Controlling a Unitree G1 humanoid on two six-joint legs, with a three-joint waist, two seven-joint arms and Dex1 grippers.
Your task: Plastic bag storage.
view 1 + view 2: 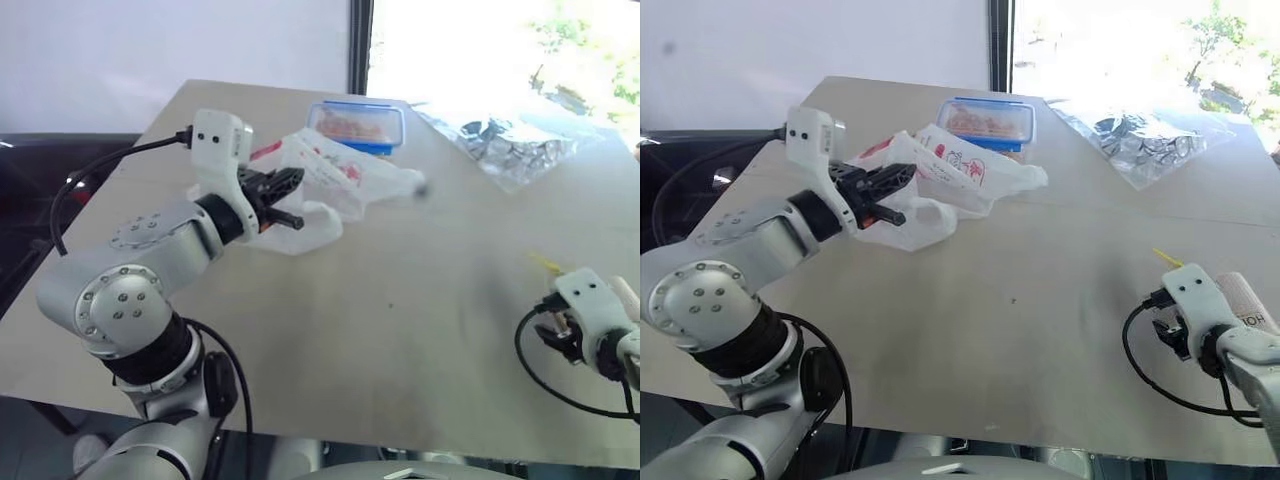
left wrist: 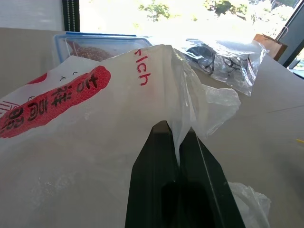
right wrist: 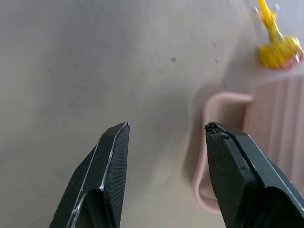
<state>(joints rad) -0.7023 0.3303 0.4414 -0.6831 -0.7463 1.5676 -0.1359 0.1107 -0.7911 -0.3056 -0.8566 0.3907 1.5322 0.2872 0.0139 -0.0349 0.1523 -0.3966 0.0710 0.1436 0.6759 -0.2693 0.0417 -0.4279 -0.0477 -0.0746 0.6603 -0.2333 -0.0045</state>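
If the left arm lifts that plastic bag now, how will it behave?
Probably floppy: the plastic bag sags in crumpled folds from the shut left gripper. Likely very light, being thin and translucent. The film pinched between the fingers may slip, and its loose end would likely trail over the table.

Left pincer point(image 2: 178, 142) raised, fingers pinched together, right pincer point(image 3: 166, 137) low, angled downward, fingers parted

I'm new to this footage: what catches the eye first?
The left gripper, shut on the plastic bag, holds it up over the table's far left part. Behind sits a blue-lidded box; the right gripper hangs open near the right edge.
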